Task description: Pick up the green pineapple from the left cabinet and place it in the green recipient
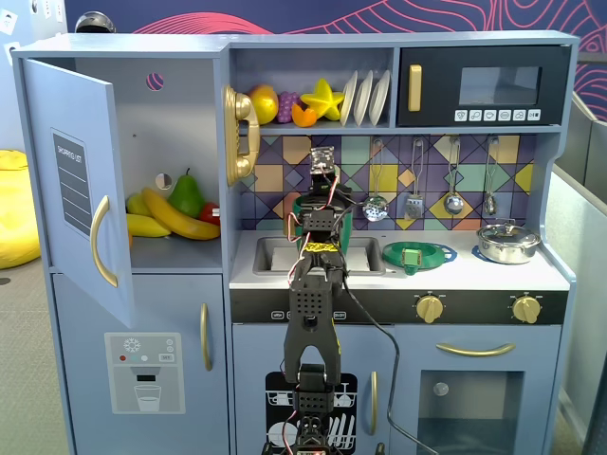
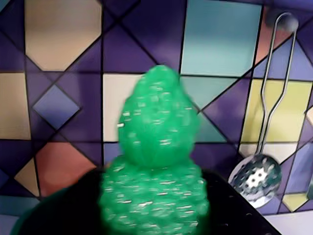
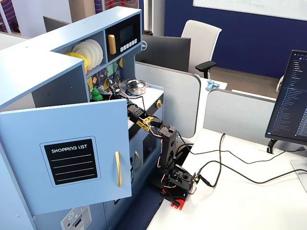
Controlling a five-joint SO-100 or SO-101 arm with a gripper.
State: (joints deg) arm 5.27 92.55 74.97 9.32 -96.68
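Your fingers (image 2: pixel 151 215) are opening around the green pineapple (image 2: pixel 155 161), frame centre, above the green recipient (image 1: pixel 305 210); only the drop remains.

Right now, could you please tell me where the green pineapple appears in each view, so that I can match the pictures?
Wrist view: the green pineapple fills the centre, in front of the tiled backsplash.
In a fixed view: it is a small bright-green shape left of centre, under the plate shelf.
In a fixed view: I cannot pick it out; the arm covers that spot.
Shared landmark: the tiled backsplash.
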